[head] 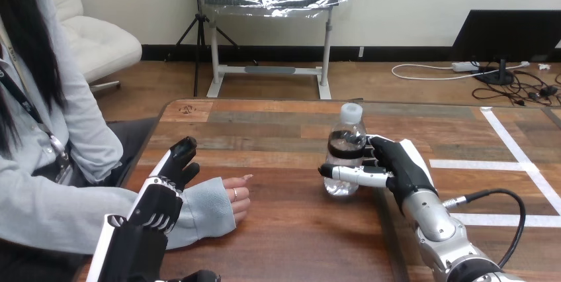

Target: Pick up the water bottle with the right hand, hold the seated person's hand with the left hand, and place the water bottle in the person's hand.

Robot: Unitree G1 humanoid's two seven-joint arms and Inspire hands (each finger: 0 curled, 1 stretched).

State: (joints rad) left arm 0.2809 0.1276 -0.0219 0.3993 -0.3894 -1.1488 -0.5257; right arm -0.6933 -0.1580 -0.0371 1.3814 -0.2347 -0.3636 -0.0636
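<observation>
water bottle (345, 138): upright, mid-table. Clear thin plastic, ribbed cylinder body, round white screw cap (351, 110), 1 dark band (346, 143) round the upper body, see-through below that. Print on the band is too small to read. Base is at the tabletop or barely off it, can't tell which.

right hand (399, 163): comes in from the bottle's right and is still closing around the bottle. Thumb lies across the bottle's front just under the dark band, fingers wrap the far side. Black palm, hard white shells on the back, silver metal forearm (433, 219) behind it.

person's hand (235, 196): left of the bottle, apart from it. Lies on the table (298, 229) w/ fingers loosely curled in, nothing in it.

left hand (173, 166): further left of the bottle than the person's hand, sits over the person's sleeve (205, 209) near the wrist. It's open and not gripping the wrist, can't tell if it touches it. Same black body and white shells as the other hand.

table: wood planks in mixed brown tones, matte grain, rounded corner far-left of the bottle. white tape strips (513, 149) stuck flat right of the bottle: 1 long diagonal line plus 2 short cross strips. No writing on them.
</observation>
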